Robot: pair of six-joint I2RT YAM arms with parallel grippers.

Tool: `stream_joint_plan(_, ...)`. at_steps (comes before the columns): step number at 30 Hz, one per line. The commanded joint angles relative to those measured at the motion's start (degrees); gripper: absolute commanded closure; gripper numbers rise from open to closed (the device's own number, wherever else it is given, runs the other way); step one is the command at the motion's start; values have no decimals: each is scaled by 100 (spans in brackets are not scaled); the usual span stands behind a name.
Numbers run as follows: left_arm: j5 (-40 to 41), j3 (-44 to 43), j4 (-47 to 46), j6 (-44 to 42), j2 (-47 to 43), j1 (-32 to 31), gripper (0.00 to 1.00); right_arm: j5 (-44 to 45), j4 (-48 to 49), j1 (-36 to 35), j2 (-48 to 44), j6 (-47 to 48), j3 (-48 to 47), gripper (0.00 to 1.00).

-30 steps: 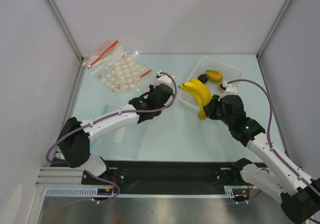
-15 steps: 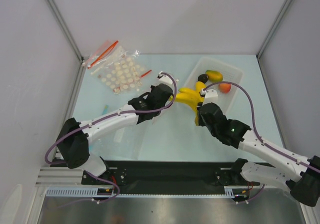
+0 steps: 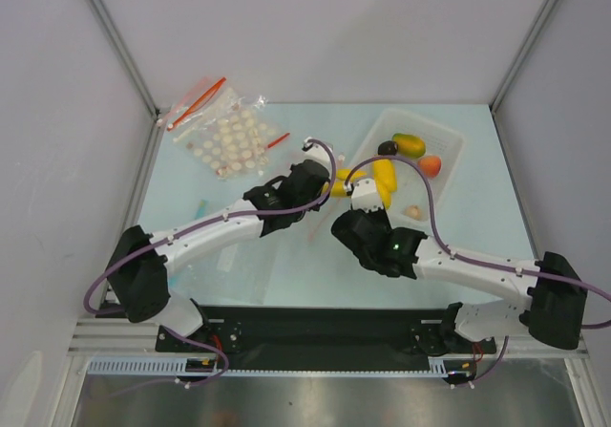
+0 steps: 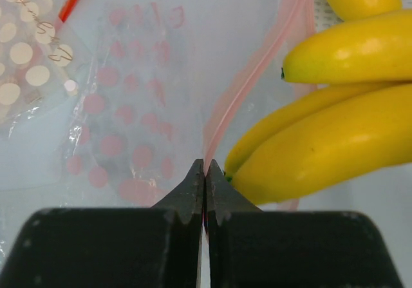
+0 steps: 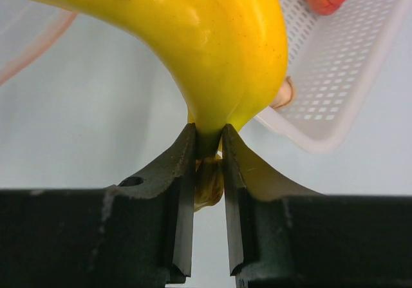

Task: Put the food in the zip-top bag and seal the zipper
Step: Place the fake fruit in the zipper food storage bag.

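My left gripper [image 4: 205,172] is shut on the thin pink-red zipper [image 4: 257,62] of the clear pink-dotted zip-top bag [image 4: 122,127], holding its mouth edge up. In the top view the left gripper [image 3: 320,193] hides most of the bag. My right gripper [image 5: 208,143] is shut on the stem of the yellow banana bunch [image 5: 212,43]. It holds the bunch [image 3: 382,177] right beside the zipper, where the bananas [image 4: 335,127] lie against the strip. The mango [image 3: 409,144], dark purple piece [image 3: 387,148] and peach [image 3: 430,166] sit in the white basket [image 3: 449,140]. The beige piece [image 3: 413,213] lies in it too.
A clear bag of cream discs [image 3: 229,140] with red strips lies at the back left. The white perforated basket [image 5: 341,75] is just right of the held bananas. Grey walls close in the table on three sides.
My right arm has carried the banana bunch left, out of the basket and over to the bag mouth at the left gripper. The left arm has stayed put.
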State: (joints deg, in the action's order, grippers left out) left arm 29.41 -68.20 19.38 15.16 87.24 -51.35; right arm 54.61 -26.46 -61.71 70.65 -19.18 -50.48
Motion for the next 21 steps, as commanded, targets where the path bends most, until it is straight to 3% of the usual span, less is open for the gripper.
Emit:
stream_joint_plan(1,-278,-26,14,207,-409,-33,98,1025,-96,-78,325,-103,-383,100)
stream_joint_plan(8,-611,193,-82,260,-848,-33,98,1455,-229,-314,862,-105,-577,100)
stream_joint_plan(21,-1508,325,-145,198,-972,-33,99,1739,2161,-1439,801,2118,169,100)
